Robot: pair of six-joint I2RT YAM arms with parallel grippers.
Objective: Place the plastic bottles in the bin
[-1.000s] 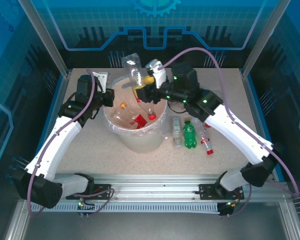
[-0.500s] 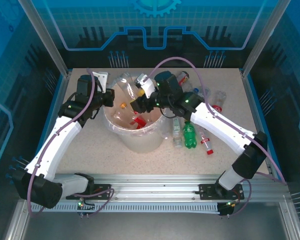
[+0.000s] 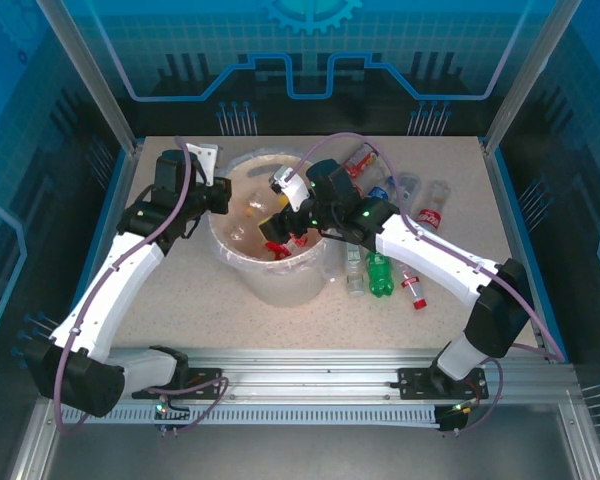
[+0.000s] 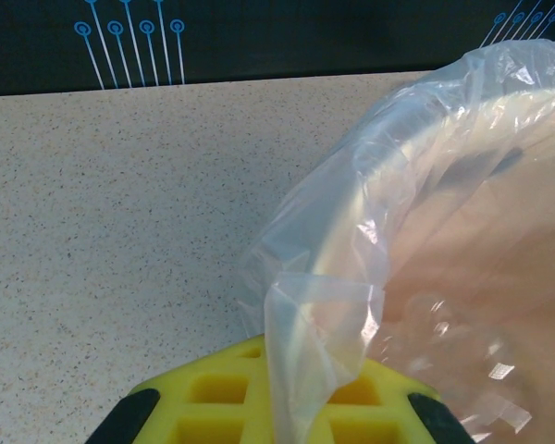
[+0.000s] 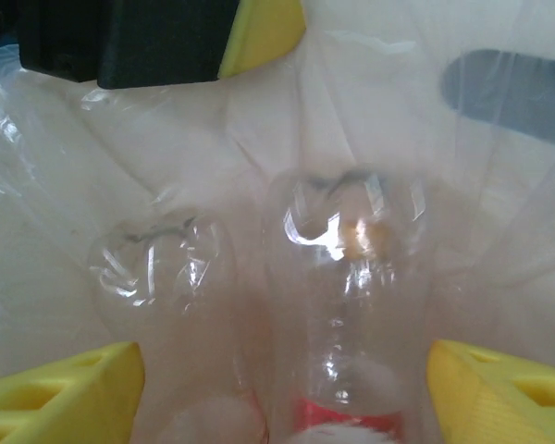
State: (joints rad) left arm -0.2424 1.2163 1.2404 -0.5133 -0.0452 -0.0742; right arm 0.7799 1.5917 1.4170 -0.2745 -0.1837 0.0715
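The bin (image 3: 280,282) is a cream bucket with a clear bag liner (image 4: 305,314), standing mid-table. My left gripper (image 3: 216,196) sits at its left rim, its yellow fingers shut on a fold of the liner (image 4: 301,370). My right gripper (image 3: 280,214) reaches down inside the bin with its jaws wide apart. Between its fingertips (image 5: 65,388), touching neither, lies a clear plastic bottle with a red label (image 5: 347,314). A second clear bottle (image 5: 157,268) lies beside it. More bottles lie on the table right of the bin, among them a green one (image 3: 380,272) and a clear one (image 3: 353,262).
Four more bottles lie behind the right arm near the back edge (image 3: 365,160) (image 3: 405,186) (image 3: 435,212). A small red-labelled bottle (image 3: 413,287) lies right of the green one. The bin's slot handle (image 5: 509,83) shows through the liner. A blue enclosure walls the table.
My right gripper came down from above the bin's back rim into the bin with a clear bottle and opened; the bottle now lies loose inside. The left arm has not moved.
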